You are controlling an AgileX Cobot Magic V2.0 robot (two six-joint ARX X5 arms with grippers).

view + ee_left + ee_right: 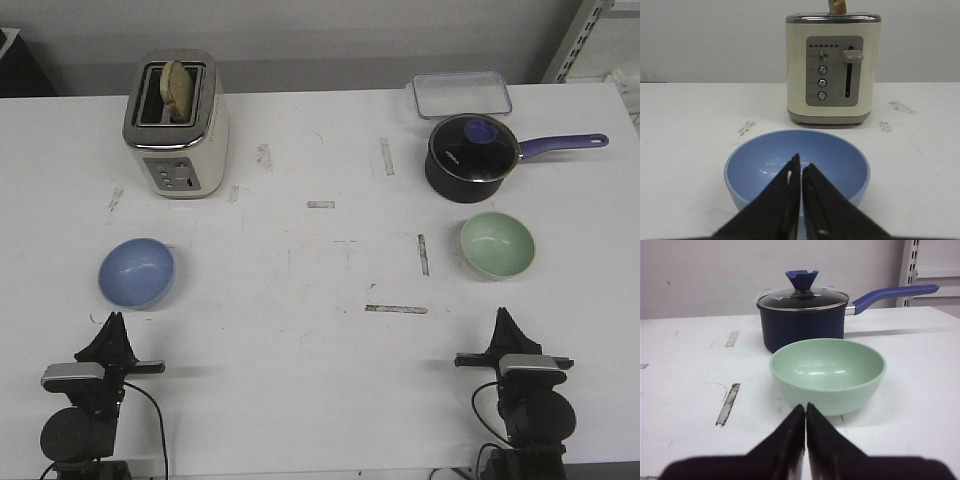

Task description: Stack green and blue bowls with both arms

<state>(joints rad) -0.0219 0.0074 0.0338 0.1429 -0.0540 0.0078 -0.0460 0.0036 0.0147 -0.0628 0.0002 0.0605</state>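
Two bowls sit on the white table [320, 330], far apart from each other. At the lower left of the front view is the left gripper [113, 325]. Its two black fingers are pressed together into a point, and it holds nothing. The tip points at the blue bowl [136, 272], which sits just past it, in the left middle of the picture. The bowl stands the right way up and has nothing inside. In the left wrist view the closed fingers [812, 200] show in front of the blue bowl's near side, and I cannot tell if they touch it.

Up in the upper left stands a cream and silver toaster [177, 125] with a slice of bread [180, 90] poking out of one slot. It is well behind the blue bowl.

In the upper right, a clear plastic box [461, 94] lies near the far edge of the table. Just in front of it is a dark blue saucepan [471, 158] with a glass lid and a purple handle that points right.

Near the pan, a little closer to the front, sits the green bowl [497, 244], right way up and empty. At the lower right is the right gripper [503, 325]. Its fingers are shut tight with nothing between them. It points at the green bowl but does not touch it.
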